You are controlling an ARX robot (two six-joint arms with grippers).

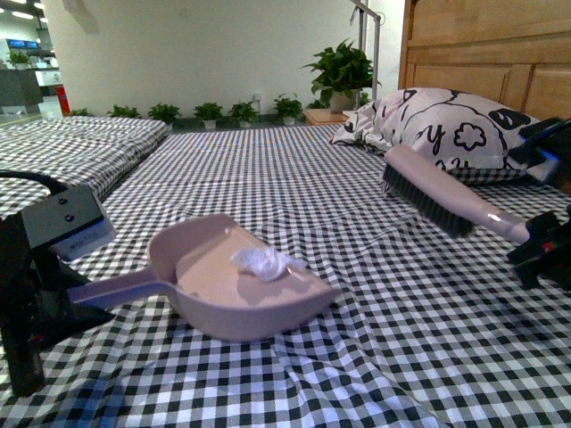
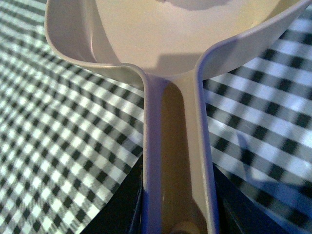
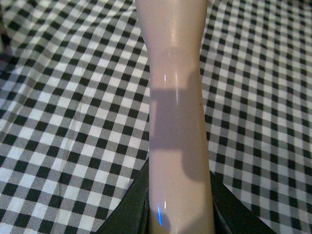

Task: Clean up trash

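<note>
While the left claw (image 1: 67, 299) stayed out of it, clamped on the pink dustpan's (image 1: 227, 294) handle, the trash (image 1: 261, 261) lay inside the pan. The right claw (image 1: 535, 239) was clamped on the brush (image 1: 437, 198) handle, held above the checked bed (image 1: 268, 169). A printed pillow (image 1: 446, 125) rested by the wooden headboard (image 1: 482, 45).

A black-and-white checked sheet (image 1: 294, 178) covers the bed, rumpled in places. A white pillow (image 1: 446, 125) with black cartoon prints lies at the wooden headboard (image 1: 482, 53). Small potted plants (image 1: 210, 112) line the white wall, a larger plant (image 1: 341, 71) beside them.
</note>
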